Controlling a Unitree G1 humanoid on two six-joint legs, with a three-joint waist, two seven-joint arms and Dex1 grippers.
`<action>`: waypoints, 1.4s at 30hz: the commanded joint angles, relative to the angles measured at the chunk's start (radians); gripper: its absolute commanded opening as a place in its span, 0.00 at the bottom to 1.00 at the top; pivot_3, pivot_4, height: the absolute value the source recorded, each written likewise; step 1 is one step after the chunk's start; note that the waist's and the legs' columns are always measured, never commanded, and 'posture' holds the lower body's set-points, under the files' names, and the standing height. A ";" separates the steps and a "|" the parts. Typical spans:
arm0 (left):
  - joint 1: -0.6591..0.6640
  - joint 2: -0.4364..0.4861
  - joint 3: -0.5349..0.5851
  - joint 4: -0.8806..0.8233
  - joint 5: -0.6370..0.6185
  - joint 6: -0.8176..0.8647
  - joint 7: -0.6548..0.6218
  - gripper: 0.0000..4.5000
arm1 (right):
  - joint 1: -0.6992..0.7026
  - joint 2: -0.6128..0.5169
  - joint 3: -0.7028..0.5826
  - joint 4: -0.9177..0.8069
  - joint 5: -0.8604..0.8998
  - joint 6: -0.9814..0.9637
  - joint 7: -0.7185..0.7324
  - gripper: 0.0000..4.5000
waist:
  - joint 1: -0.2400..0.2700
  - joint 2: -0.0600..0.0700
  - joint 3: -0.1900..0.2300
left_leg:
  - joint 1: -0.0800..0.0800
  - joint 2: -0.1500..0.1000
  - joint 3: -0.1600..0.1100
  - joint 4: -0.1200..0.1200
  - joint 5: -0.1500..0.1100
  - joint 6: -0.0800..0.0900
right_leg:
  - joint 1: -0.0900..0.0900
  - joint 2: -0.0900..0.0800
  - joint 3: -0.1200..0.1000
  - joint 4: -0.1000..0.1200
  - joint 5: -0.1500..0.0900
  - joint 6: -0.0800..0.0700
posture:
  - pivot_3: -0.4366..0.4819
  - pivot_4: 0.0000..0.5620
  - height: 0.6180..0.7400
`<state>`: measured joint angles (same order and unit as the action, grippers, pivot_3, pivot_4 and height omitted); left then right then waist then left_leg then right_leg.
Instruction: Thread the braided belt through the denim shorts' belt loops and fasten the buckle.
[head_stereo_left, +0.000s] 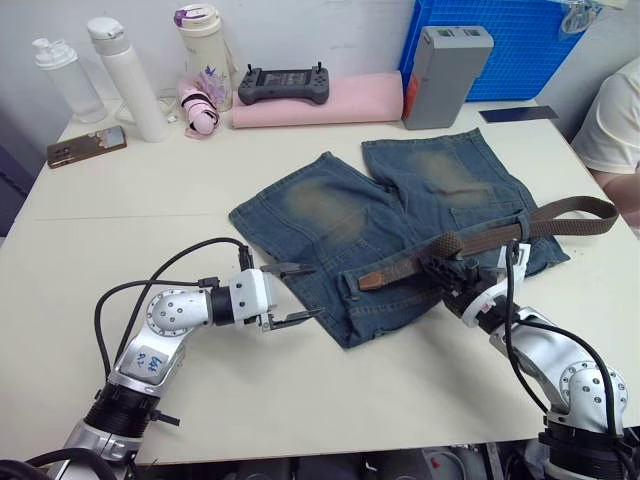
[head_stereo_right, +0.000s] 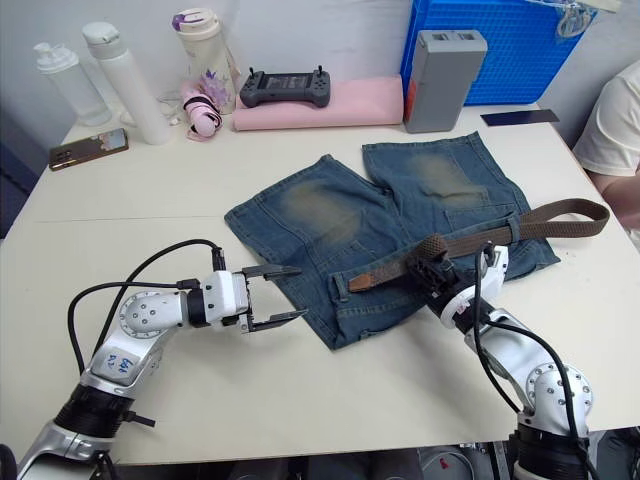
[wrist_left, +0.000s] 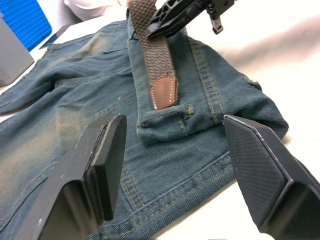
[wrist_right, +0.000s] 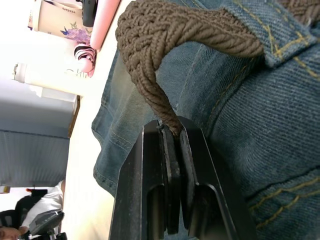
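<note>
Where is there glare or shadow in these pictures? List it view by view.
Right wrist view: the table washes out to near white behind the belt pinched by the right gripper. Left wrist view: the table glares white beside the shorts, crossed by a soft shadow. Eye views: even light, with a faint shadow under the open left gripper.

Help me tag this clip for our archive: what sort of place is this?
Probably a lab or workshop, not a home: a plain white table holds a handheld controller, a blue plastic crate stands against the wall, and a person sits alongside.
</note>
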<state>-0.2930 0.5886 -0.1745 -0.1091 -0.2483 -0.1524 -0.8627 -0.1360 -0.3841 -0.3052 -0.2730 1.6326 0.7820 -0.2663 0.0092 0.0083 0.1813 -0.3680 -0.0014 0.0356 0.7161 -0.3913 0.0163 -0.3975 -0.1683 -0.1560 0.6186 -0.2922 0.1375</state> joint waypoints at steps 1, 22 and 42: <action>0.006 -0.004 0.011 -0.027 0.024 -0.028 -0.007 0.75 | -0.009 0.038 0.055 -0.038 -0.050 -0.014 0.017 0.00 | 0.000 0.000 0.000 | 0.000 0.000 0.000 0.000 0.000 0.000 | 0.000 0.000 0.000 0.000 0.000 0.000 | 0.48 0.27 0.71; -0.160 -0.045 -0.094 0.289 0.524 -0.565 0.201 0.63 | -0.029 0.187 0.205 -0.067 -0.208 0.019 -0.029 0.00 | -0.011 0.000 0.000 | 0.001 0.001 0.000 -0.001 0.000 0.000 | 0.000 0.001 -0.001 0.000 0.000 0.000 | 0.48 0.27 0.71; -0.159 -0.006 -0.073 0.319 0.551 -0.597 0.261 0.00 | -0.040 0.089 0.150 -0.132 -0.151 0.071 0.011 0.70 | -0.008 0.000 0.000 | 0.000 0.001 0.000 0.000 0.000 0.000 | 0.000 0.000 0.000 0.000 0.000 0.000 | 0.48 0.27 0.71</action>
<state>-0.4528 0.5697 -0.2750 0.2278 0.3182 -0.7513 -0.6161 -0.1722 -0.2564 -0.1283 -0.3455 1.4624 0.8343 -0.2944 0.0009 0.0086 0.1815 -0.3680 -0.0009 0.0352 0.7159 -0.3913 0.0162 -0.3977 -0.1678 -0.1566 0.6188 -0.2922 0.1375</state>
